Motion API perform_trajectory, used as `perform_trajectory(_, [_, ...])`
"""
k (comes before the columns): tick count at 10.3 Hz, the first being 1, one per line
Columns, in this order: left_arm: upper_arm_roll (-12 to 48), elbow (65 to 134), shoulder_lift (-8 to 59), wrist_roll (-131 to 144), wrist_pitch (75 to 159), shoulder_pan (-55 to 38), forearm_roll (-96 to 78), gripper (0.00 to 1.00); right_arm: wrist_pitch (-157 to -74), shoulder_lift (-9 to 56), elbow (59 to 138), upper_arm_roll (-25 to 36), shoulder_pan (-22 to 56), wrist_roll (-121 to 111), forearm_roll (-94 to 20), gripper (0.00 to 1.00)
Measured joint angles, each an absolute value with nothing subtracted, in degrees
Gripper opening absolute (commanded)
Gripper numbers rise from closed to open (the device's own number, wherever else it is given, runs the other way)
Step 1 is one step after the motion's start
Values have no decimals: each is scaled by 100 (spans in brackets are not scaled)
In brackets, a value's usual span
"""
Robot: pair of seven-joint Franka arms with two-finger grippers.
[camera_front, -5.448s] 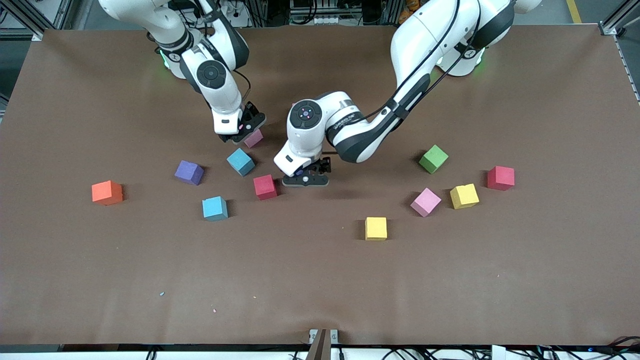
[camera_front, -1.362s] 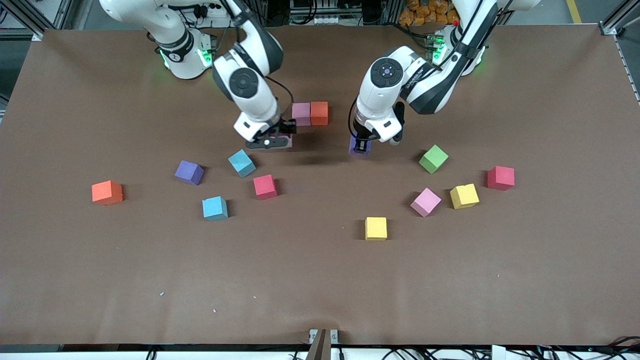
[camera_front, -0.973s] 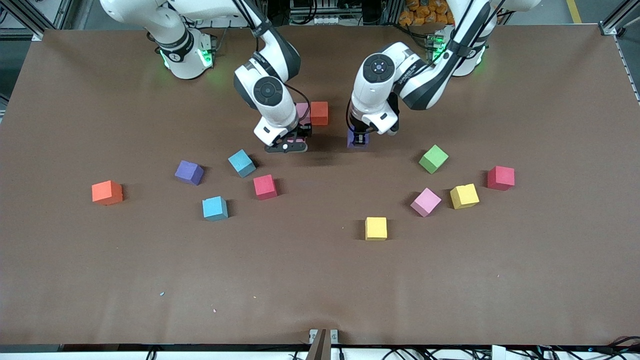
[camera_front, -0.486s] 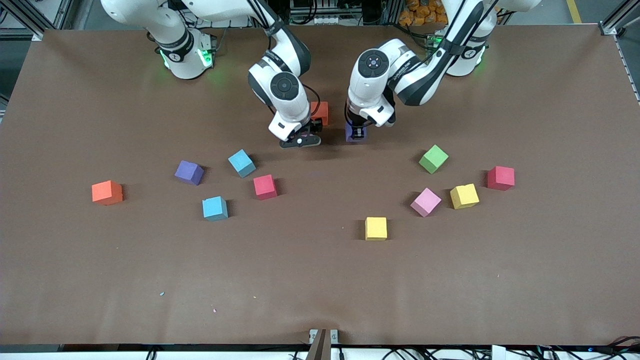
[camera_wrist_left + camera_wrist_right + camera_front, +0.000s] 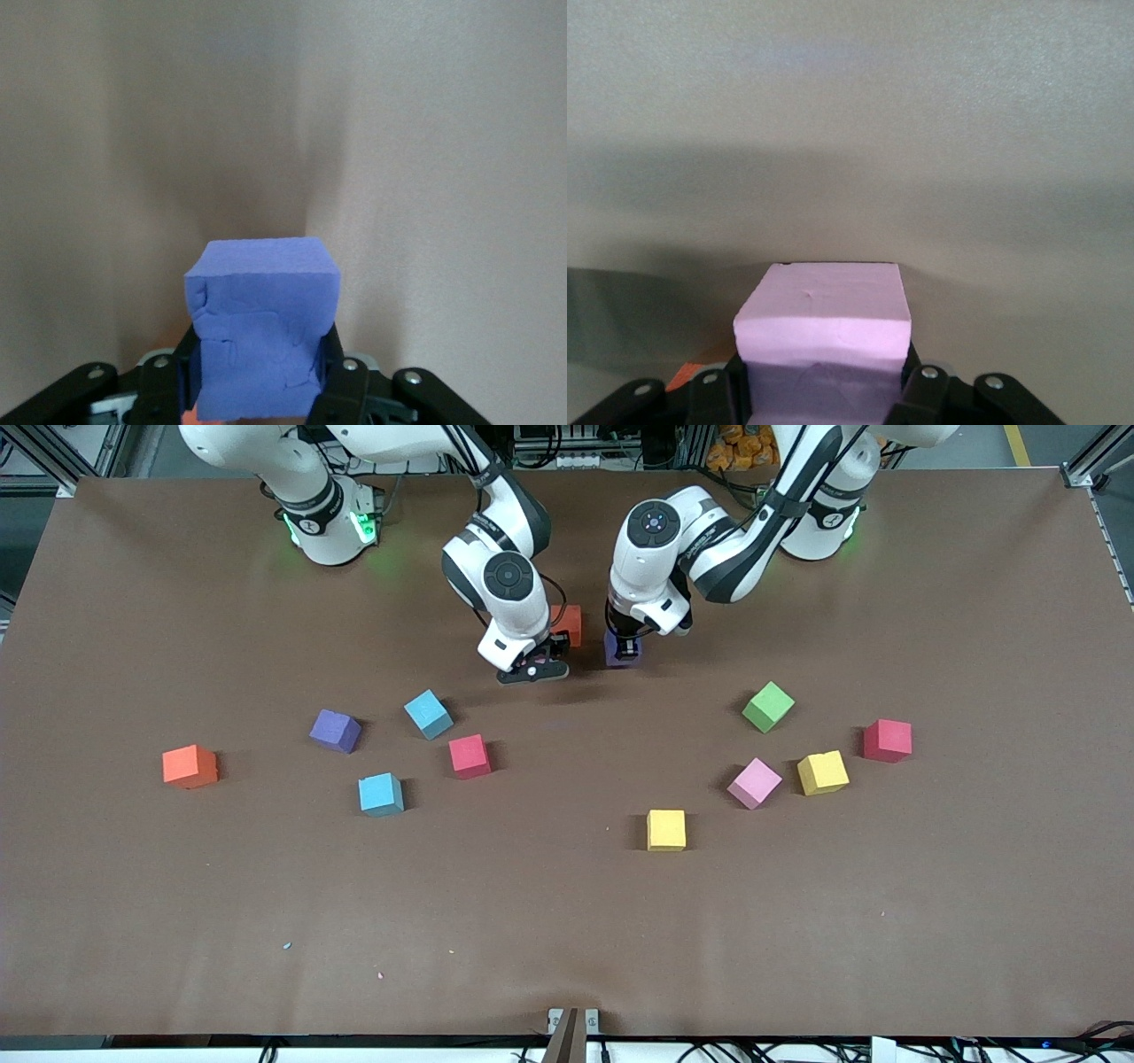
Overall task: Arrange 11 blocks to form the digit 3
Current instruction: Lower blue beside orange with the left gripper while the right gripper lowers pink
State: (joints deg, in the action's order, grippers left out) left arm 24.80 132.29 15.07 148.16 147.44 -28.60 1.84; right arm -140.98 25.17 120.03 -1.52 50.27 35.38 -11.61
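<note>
Two cubes in hand, one per arm. Clock laid on the front view: twelve toward the bases, three toward the left arm's end of the table [image 5: 974,921].

Right gripper [image 5: 532,670]: clamped on a pink cube [image 5: 824,341], fingers pressed to two facing sides, low over the table at about seven o'clock of the orange cube [image 5: 568,623] lying there. Left gripper [image 5: 624,646]: clamped the same way on a purple cube [image 5: 263,329], low over the table at about four o'clock of that same orange cube, with a narrow gap between.

Judged as the opening of the figure's twelve o'clock row, with the orange cube down and square to the table edges. Probably needed for the purple cube: a short shift toward ten o'clock, then down, face to face against the orange cube's three o'clock side. Left arm plainly the nearer for that. No long axis to mind on equal-sided cubes, only squareness of faces. Hidden under the right wrist: the spot at nine o'clock of the orange cube, so no telling what fills it or where the pink cube belongs.

Right arm: folded in from eleven o'clock, wrist pointing down. Left arm: swept in from one o'clock, forearm toward nine, wrist down.

Loose cubes [image 5: 666,830] scattered from three round to nine, well apart from the pair.
</note>
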Motion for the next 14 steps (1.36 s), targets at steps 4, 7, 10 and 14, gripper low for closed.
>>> perform_trajectory(4, [2489, 13328, 1507, 14829, 14857, -3020, 184, 0, -14092, 2517, 12013, -149, 5027, 3538, -1132, 17])
perform_trajectory(7, [2494, 13383, 1528, 14838, 15020, -3126, 195, 0, -14091, 2516, 12040, -149, 5027, 3537, -1119, 17])
perform_trajectory(10, [2495, 13407, 1555, 14921, 15056, -3203, 195, 0, -14090, 2515, 12041, -149, 5027, 3537, -1113, 18])
perform_trajectory(14, [2494, 13410, 1718, 14960, 15260, -3282, 195, 0, -14019, 2506, 12042, -149, 5028, 3537, -1113, 18])
